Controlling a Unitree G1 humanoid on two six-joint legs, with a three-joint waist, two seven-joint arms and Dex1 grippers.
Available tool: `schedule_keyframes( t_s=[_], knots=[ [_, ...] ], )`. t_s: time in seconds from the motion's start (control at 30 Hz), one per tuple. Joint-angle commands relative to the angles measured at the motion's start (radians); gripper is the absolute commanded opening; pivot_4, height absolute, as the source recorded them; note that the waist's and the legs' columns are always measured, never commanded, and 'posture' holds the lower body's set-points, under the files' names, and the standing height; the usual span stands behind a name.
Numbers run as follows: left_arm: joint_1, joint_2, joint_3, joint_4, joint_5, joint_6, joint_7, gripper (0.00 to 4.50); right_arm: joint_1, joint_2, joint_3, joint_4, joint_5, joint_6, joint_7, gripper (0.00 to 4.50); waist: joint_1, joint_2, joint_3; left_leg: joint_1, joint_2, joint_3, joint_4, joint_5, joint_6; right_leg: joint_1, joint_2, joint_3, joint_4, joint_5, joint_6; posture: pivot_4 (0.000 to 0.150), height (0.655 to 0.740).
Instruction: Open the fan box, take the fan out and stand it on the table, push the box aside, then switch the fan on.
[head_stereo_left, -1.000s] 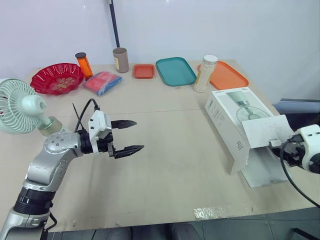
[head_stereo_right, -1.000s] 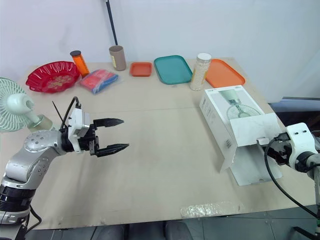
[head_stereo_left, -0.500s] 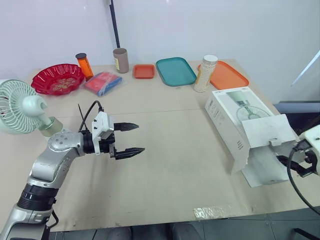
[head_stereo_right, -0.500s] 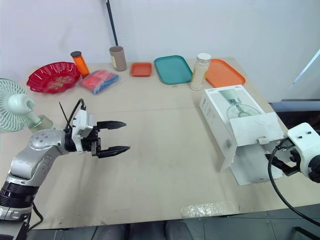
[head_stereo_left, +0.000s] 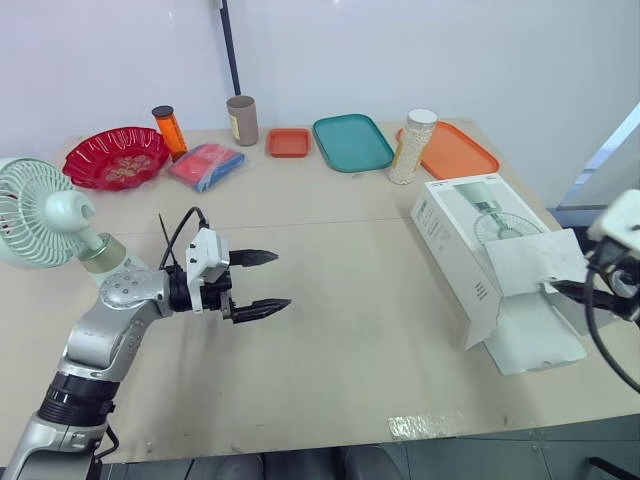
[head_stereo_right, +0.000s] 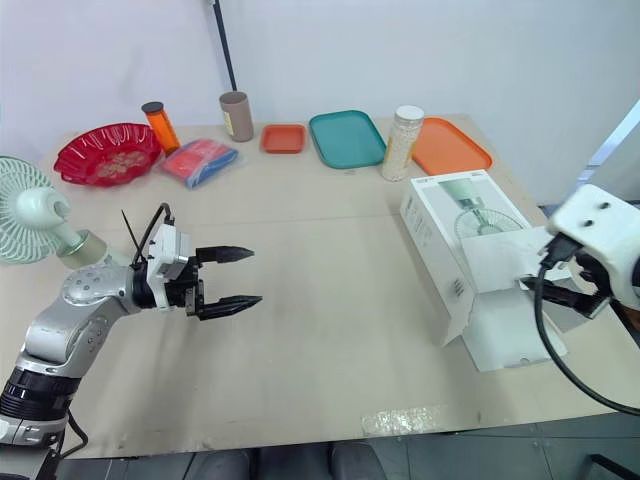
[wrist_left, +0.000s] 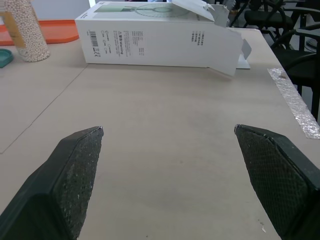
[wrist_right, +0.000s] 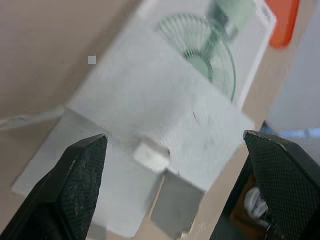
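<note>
Left eye view: fan box lies on its side at the right part of the table, well apart from the fan. The near end of the box is open, with one flap lifted and another lying flat on the tabletop. The fan stands upright at the far left edge of the table, out of the box, with its grille facing left. Whether it is running, cannot tell.

Left gripper hovers over bare table left of centre, pointing toward the box. Its jaws are spread wide with nothing between them, and the left wrist view shows the same.

Right gripper is at the open end of the box. The right wrist view shows its fingers wide apart, looking down on the lifted flap and its small tab, gripping nothing. In the left eye view one black finger reaches to the flap edge; contact cannot be told.

Along the back of the table, left to right:
- red bowl
- orange bottle
- red and blue packet
- brown cup
- small orange tray
- teal tray
- jar of white beads
- large orange tray just behind the box

A tape strip sits on the near table edge.
</note>
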Motion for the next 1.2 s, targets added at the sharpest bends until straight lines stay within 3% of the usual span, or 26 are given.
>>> schedule_keyframes(
  t_s=[0.03, 0.1, 0.17, 0.47, 0.9, 1.2],
  knots=[
    [0.046, 0.017, 0.039, -0.087, 0.002, -0.002, 0.038, 4.50, -0.223, 0.078, 0.102, -0.102, 0.203, 0.005, -0.023, 4.45, -0.001, 0.000, 0.000, 0.000, 0.000, 0.000, 0.000, 0.000, 0.000, 0.000, 0.000, 0.000, 0.000, 0.000, 0.000, 0.150, 0.7400],
    [0.142, 0.007, 0.052, -0.176, 0.010, 0.001, 0.099, 4.50, -0.391, 0.239, 0.180, -0.160, 0.401, 0.018, -0.041, 4.45, -0.010, -0.003, 0.001, 0.001, 0.002, 0.000, 0.000, 0.000, 0.001, 0.000, 0.002, 0.000, -0.001, 0.001, -0.001, 0.150, 0.7400],
    [0.224, 0.005, 0.070, -0.259, -0.004, 0.027, 0.145, 4.50, -0.479, 0.330, 0.251, -0.178, 0.483, 0.068, -0.072, 4.45, -0.014, -0.005, 0.002, 0.001, 0.002, 0.000, 0.000, -0.001, 0.001, 0.000, 0.002, 0.002, -0.001, 0.001, -0.002, 0.150, 0.7400],
    [0.532, 0.009, 0.224, -0.443, 0.039, 0.024, 0.306, 4.50, -0.659, 0.593, 0.413, -0.020, 0.493, 0.028, -0.185, 4.45, 0.023, -0.008, 0.003, -0.004, 0.000, -0.003, 0.003, -0.001, 0.001, 0.000, 0.000, 0.000, -0.001, 0.001, 0.000, 0.150, 0.7400],
    [0.889, -0.183, 0.437, -0.605, 0.052, -0.024, 0.532, 4.50, -0.733, 0.720, 0.578, 0.093, 0.407, -0.006, -0.201, 4.45, 0.012, -0.007, 0.003, -0.003, 0.001, -0.002, 0.002, -0.002, 0.003, -0.001, 0.000, 0.001, -0.001, 0.000, -0.001, 0.150, 0.7400],
    [1.079, -0.311, 0.660, -0.526, -0.009, -0.124, 0.563, 4.50, -0.772, 0.809, 0.612, 0.127, 0.386, 0.016, -0.254, 4.45, 0.002, -0.008, 0.003, -0.003, 0.002, -0.002, 0.002, -0.002, 0.003, -0.001, 0.001, 0.001, -0.001, 0.000, -0.002, 0.150, 0.7400]
  ],
)
